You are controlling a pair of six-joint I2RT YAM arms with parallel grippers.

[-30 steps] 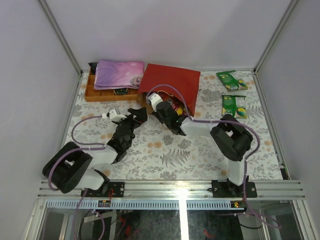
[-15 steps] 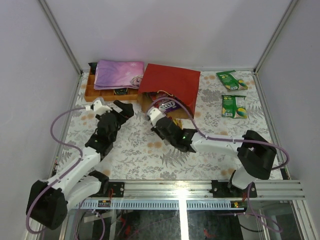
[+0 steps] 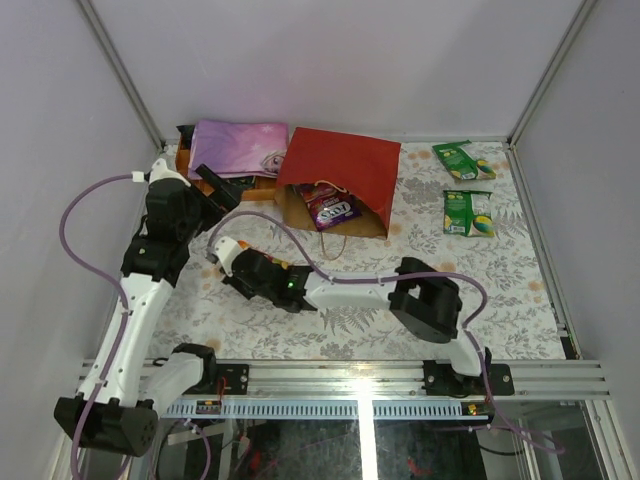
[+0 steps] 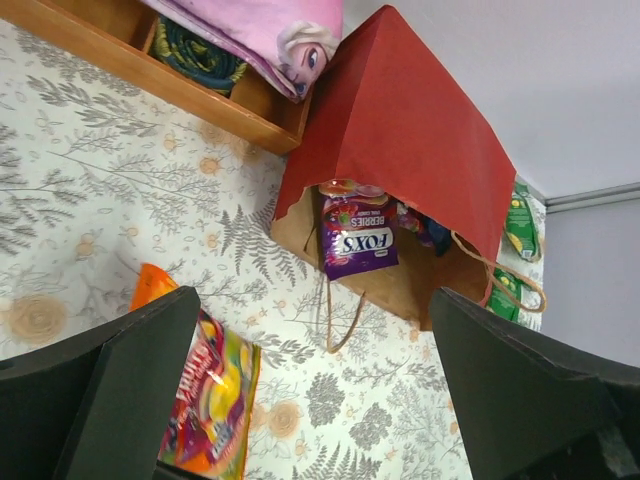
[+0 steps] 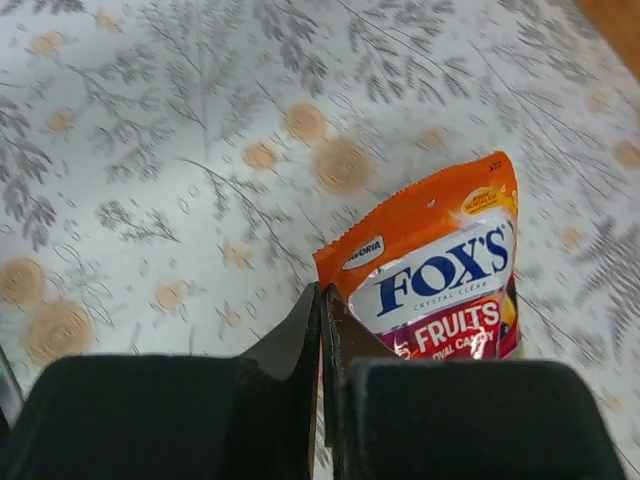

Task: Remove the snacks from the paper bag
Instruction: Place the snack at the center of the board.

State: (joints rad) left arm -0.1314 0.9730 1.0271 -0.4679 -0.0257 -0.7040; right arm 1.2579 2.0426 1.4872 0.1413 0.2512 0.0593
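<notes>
From above, the paper bag lies on its side at the back of the table, its mouth toward the arms. A purple packet sticks half out of the mouth, and two green packets lie well apart on the right. The left gripper hangs wide open near the wooden box. The right gripper is low, left of the bag. In the left wrist view an orange packet hangs from the right gripper, near the bag, and more packets show inside the bag. In the right wrist view the jaws are closed thin on this packet's side edge. I judge the packets light, flat and glossy, so slippery. A pinch on the sealed seam should hold best, and the purple one offers its outer end.
</notes>
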